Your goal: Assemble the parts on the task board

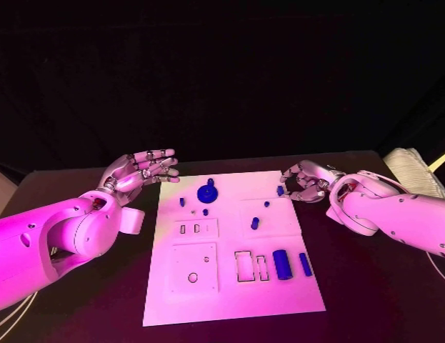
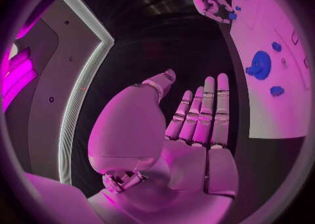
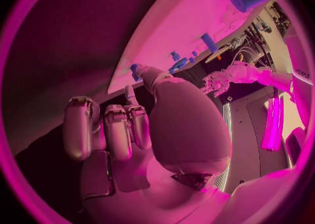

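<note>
1. Your right hand (image 1: pixel 306 183) sits at the far right edge of the task board (image 1: pixel 233 286), with its fingers curled in beside a small blue part (image 1: pixel 281 190). In the right wrist view the fingertip (image 3: pixel 146 72) meets that same part (image 3: pixel 134 69) right at the board's rim. Whether it is pinched, and how firm any hold is, you cannot tell.

2. The main risk is losing the part. It is small, and most of it shows at the thumb's tip. If you swing fast it could drop onto the black table beside the board, where it would be hard to pick up again.

3. A second risk is dragging across the board. A blue peg (image 1: pixel 266 204) stands just inboard of your right hand, and an oblong blue part (image 1: pixel 255 223) lies a little nearer to you. A low sweep could knock either one.

4. Your left hand (image 1: pixel 140 170) hovers off the board's far left corner, fingers spread and palm up, holding nothing (the left wrist view shows the fingers (image 2: pixel 205 109) straight and side by side). The blue gear (image 1: pixel 208 193) lies near it on the board, well apart from the right hand. A careless left-hand move could bump it.

5. The blue cylinder (image 1: pixel 282 264) and the slim blue bar (image 1: pixel 306 264) lie at the board's near right, well clear of both hands.
</note>
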Motion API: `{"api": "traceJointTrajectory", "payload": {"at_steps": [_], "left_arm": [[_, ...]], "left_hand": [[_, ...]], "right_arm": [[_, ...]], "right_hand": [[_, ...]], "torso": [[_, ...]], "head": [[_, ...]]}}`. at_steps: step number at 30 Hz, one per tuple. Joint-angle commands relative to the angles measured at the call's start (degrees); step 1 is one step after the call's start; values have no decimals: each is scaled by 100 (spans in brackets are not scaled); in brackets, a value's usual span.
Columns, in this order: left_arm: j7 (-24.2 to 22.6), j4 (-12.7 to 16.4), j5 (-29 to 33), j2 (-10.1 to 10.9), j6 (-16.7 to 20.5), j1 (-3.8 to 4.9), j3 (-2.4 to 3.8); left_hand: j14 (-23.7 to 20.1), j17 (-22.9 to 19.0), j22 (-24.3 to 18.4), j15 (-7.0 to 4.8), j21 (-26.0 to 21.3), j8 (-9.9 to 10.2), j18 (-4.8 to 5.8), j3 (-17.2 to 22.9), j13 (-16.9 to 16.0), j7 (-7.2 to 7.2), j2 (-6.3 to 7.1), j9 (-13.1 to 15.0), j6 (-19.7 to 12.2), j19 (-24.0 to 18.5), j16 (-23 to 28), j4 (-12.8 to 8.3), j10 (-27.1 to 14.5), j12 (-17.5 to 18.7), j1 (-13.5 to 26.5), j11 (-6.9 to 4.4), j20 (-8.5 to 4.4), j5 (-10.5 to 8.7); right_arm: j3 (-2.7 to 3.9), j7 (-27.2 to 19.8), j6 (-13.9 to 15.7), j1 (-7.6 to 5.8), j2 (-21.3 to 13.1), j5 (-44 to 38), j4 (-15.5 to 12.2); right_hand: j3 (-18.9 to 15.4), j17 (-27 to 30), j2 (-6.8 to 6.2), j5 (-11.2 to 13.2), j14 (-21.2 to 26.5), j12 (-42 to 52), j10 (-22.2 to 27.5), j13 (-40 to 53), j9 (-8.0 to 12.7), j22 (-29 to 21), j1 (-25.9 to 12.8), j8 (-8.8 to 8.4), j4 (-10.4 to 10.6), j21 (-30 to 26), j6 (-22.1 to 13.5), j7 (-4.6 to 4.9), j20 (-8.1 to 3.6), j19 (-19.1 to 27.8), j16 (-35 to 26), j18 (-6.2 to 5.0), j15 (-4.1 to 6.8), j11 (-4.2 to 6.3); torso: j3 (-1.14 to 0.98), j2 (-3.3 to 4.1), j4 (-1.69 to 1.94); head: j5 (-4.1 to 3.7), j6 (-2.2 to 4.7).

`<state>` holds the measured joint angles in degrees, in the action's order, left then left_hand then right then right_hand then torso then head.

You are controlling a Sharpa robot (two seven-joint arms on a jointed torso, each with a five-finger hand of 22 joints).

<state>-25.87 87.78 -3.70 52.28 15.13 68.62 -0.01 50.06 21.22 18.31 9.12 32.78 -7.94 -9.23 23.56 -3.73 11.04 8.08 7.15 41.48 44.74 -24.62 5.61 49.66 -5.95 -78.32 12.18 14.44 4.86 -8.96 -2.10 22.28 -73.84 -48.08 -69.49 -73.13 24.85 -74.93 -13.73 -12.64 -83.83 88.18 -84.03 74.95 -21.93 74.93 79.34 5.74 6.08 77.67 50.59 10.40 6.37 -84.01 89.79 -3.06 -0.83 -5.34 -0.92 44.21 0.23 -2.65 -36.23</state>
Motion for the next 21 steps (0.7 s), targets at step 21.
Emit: {"api": "traceJointTrajectory", "payload": {"at_steps": [21], "left_arm": [[-47, -11, -20, -22, -88, 2, 3]], "left_hand": [[-39, 11, 14, -12, 35, 30, -95, 34, 5, 408, -64, -8, -51, -54, -46, -16, -41, 30, 8, 4, -5, -5]], "right_arm": [[-4, 37, -25, 87, 189, 104, 154]], "right_hand": [[170, -1507, 208, 50, -617, 41, -420, 1340, -64, 516, -116, 251, -9, -18, 415, -78, 15, -50, 21, 13, 15, 40]], "torso": [[-11, -6, -9]], "head": [[85, -22]]}}
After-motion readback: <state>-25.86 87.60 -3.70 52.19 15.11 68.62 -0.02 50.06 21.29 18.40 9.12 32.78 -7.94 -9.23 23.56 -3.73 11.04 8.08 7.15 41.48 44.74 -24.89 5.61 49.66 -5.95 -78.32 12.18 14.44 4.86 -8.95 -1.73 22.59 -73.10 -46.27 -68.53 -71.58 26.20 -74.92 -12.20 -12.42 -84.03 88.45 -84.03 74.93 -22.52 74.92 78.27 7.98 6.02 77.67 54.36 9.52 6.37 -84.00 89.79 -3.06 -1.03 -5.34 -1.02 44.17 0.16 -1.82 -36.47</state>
